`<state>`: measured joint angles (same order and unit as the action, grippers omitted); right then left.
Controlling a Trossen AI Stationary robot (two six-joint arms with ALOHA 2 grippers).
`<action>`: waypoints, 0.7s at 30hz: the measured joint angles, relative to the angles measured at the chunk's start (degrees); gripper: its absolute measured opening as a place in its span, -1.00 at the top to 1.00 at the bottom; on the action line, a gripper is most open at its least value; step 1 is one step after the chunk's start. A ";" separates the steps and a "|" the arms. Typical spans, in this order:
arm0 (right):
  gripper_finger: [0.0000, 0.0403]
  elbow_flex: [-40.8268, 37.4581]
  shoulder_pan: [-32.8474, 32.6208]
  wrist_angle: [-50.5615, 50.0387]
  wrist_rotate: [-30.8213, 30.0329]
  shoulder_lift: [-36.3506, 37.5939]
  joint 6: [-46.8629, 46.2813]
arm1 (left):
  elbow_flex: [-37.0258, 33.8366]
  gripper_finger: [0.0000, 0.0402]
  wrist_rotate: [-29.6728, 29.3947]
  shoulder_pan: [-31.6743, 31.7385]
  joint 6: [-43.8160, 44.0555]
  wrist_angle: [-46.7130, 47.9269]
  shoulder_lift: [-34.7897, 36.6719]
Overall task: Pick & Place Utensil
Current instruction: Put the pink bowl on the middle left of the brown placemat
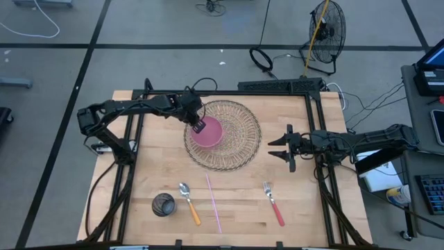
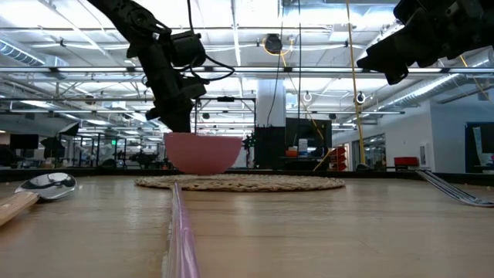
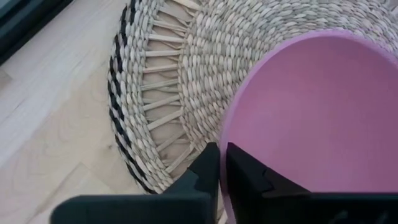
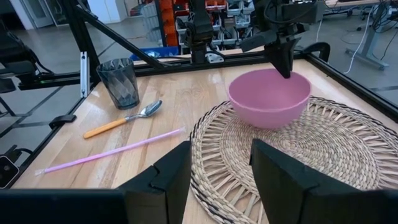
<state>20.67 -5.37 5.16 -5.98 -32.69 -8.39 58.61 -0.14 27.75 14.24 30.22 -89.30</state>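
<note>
In the high view, the left end effector [image 1: 199, 126] sits just above centre of the frame, its fingers pinching the upper-left rim of the pink bowl [image 1: 208, 132], a thin sliver of that rim caught between them in the left wrist view. The bowl rests on the round woven mat [image 1: 239, 149] in the middle of the wooden surface [image 1: 298, 201]. The right end effector [image 1: 281, 147] hovers at the centre right of the frame, just off the mat's right edge, its fingers spread apart and holding nothing. Along the lower part of the frame lie the utensils: a spoon with an orange handle [image 1: 189, 203] at lower left of centre, a pink straw [image 1: 214, 203] just to its right, and a fork with a red handle [image 1: 273, 204] at lower right of centre, well apart from the other two. A dark glass tumbler [image 1: 164, 204] stands just left of the spoon.
</note>
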 joint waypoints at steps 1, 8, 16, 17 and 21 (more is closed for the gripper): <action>0.22 0.00 0.00 -0.08 0.00 0.00 0.02 | 0.00 0.83 0.02 -0.02 -0.04 0.00 0.00; 0.22 0.00 0.02 -0.10 0.00 0.00 0.00 | 0.00 0.78 0.02 -0.02 -0.06 -0.02 0.00; 0.22 0.00 0.02 -0.12 0.02 0.00 -0.12 | 0.00 0.77 -0.10 -0.02 -0.20 -0.04 0.00; 0.22 0.00 0.00 -0.12 0.02 0.00 -0.12 | 0.00 0.77 -0.29 -0.02 -0.21 -0.04 -0.02; 0.22 0.00 0.00 -0.16 0.02 0.00 -0.14 | 0.00 0.76 -0.49 -0.02 -0.22 -0.04 -0.02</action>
<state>20.67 -5.37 5.00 -5.96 -32.69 -8.54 58.61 -0.63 27.73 14.02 30.17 -89.32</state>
